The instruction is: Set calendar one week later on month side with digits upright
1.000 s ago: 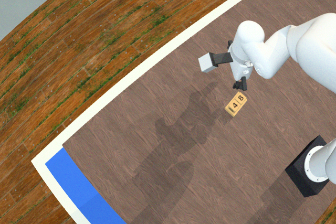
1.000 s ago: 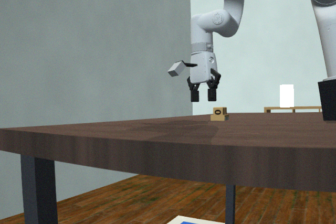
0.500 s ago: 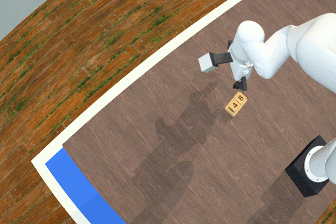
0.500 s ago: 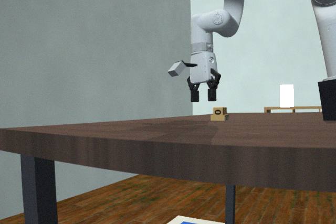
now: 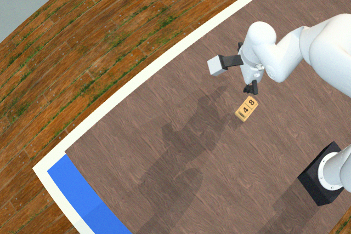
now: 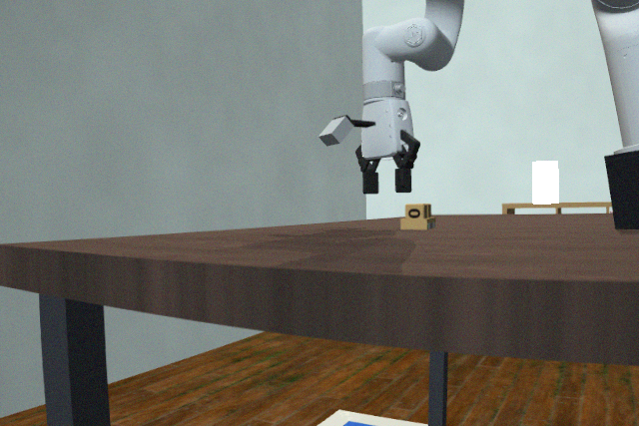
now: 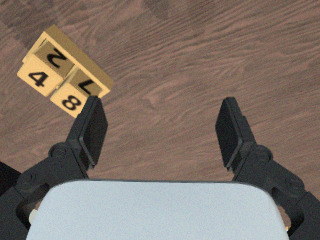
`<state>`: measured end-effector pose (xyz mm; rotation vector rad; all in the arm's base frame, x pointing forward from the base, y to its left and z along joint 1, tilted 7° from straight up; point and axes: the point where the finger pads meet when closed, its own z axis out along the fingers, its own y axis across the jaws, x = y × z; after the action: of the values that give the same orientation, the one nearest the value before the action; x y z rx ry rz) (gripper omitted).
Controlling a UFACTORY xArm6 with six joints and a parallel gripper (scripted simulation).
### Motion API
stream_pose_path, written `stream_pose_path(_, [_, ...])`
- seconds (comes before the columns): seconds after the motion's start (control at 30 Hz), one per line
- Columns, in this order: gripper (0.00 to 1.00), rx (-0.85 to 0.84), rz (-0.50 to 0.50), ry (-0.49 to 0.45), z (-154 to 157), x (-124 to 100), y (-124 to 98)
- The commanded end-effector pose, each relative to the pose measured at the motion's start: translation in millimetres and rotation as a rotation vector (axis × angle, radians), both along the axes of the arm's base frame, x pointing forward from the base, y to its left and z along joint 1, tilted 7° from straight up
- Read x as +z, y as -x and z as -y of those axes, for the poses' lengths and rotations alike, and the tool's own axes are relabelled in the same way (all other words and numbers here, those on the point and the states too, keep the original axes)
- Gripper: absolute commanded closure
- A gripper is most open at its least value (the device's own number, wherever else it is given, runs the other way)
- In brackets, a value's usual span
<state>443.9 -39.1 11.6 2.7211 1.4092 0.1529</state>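
A brown wood-grain table (image 5: 175,90) (image 6: 319,276) (image 7: 165,60) stands beside a pale grey-green wall (image 6: 180,91). Above it, the black-fingered gripper (image 5: 246,67) (image 6: 386,182) (image 7: 161,111) hangs spread wide, pinching nothing. Near it, apart from its fingers, a tan rectangular tray (image 5: 243,120) (image 6: 414,224) (image 7: 80,57) sits on the tabletop, bearing two tan numbered cubes (image 5: 245,109) (image 6: 414,213) (image 7: 40,77) side by side, 4 and 8 on top. Farther off is the arm's black block base (image 5: 311,181) (image 6: 625,195).

I see a brown, wood-grained table (image 5: 170,98) (image 6: 310,256) (image 7: 165,65), pale yellow-tan cubes (image 5: 245,109) (image 6: 414,213) (image 7: 40,79) with black digits, my white arm (image 5: 283,58) (image 6: 399,42), its black fingers (image 5: 254,87) (image 6: 402,180), and an orange-brown plank floor (image 5: 113,35) (image 6: 248,380) streaked green.
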Motion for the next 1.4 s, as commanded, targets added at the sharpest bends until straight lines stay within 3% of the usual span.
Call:
stream_pose_path(0.0, [0.0,0.0,0.004,0.0,0.1,1.3,-1.4])
stream_pose_path(0.9, [0.0,0.0,0.004,0.0,-0.1,10.0,-0.3])
stream_pose_path(1.37, [0.0,0.0,0.004,0.0,-1.1,59.8,6.0])
